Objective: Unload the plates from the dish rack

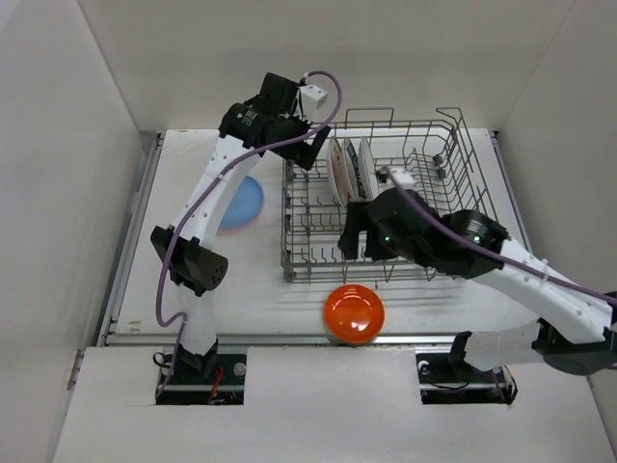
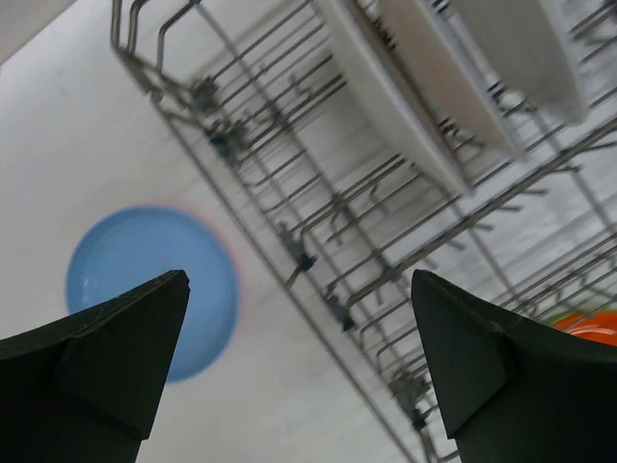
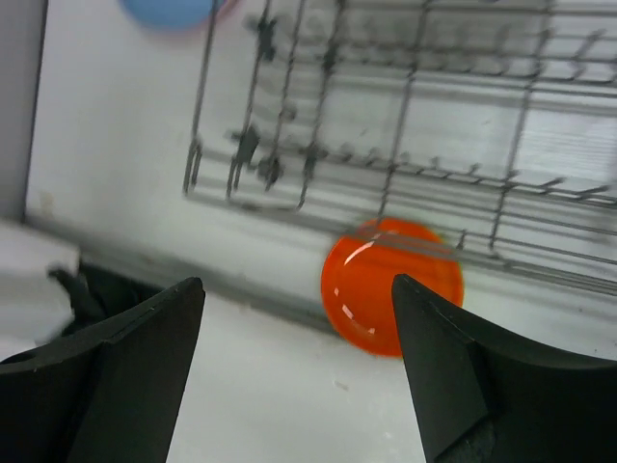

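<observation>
Progress is partial: a blue plate (image 1: 247,203) lies flat on the counter (image 1: 251,280) left of the dish rack (image 1: 287,227). The left hand (image 2: 299,280), fingers spread and empty, hangs above the rack's far left corner, close to the white plates (image 1: 345,172). These, seemingly three, stand on edge between the tines in the far left part of the rack, with faces turned left and right and rims running far to near. An orange plate (image 1: 354,313) lies flat on the counter just before the rack. The right hand (image 3: 297,280), likewise spread and empty, hovers over the rack's near edge. Judged step: reaching for a white plate. The next move calls for a descent with fingers straddling the outermost plate's top rim, then a straight lift clear of the tines.
</observation>
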`<action>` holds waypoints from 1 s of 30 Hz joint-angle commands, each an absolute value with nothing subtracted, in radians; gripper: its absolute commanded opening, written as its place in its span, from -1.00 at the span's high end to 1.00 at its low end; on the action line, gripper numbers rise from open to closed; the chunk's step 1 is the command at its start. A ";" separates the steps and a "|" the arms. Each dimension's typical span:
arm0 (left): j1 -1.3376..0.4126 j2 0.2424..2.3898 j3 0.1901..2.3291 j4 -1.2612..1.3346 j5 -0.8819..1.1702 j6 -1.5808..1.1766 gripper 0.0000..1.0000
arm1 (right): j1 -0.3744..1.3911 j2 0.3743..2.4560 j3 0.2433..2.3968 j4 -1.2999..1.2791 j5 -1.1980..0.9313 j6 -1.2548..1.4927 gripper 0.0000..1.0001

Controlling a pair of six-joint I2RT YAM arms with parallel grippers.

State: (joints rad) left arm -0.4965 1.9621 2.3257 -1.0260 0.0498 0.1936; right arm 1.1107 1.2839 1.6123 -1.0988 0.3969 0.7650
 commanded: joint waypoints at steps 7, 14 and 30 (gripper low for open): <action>-0.558 2.115 2.488 -0.842 -0.082 -0.041 -0.59 | 0.896 1.216 1.526 -1.163 0.620 0.960 -0.69; -0.568 2.167 2.456 -0.796 0.048 -0.077 -0.41 | 0.830 1.169 1.439 -1.173 0.629 1.011 -0.69; -0.598 2.338 2.461 -0.906 -0.003 -0.078 0.08 | 0.799 1.153 1.359 -1.155 0.598 1.049 -0.69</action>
State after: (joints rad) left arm -0.5842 2.3112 2.4454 -0.8436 0.0128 -0.0685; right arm 0.8051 1.1431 1.3594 -1.1706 0.6018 1.0290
